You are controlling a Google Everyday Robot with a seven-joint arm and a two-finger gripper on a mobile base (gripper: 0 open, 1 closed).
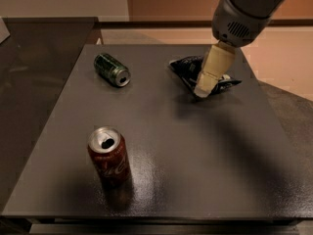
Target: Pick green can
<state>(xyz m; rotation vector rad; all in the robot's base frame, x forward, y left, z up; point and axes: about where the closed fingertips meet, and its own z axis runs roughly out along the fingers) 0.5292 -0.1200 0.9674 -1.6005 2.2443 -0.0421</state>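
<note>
The green can (112, 69) lies on its side at the back left of the dark table (195, 146), its silver top facing front right. My gripper (204, 88) hangs from the arm at the upper right, above the dark snack bag, well to the right of the green can. It holds nothing that I can see.
A red-brown cola can (109, 157) stands upright at the front left. A dark blue-black snack bag (188, 72) lies at the back right, partly hidden behind the gripper. A second dark surface (29, 82) adjoins the table on the left.
</note>
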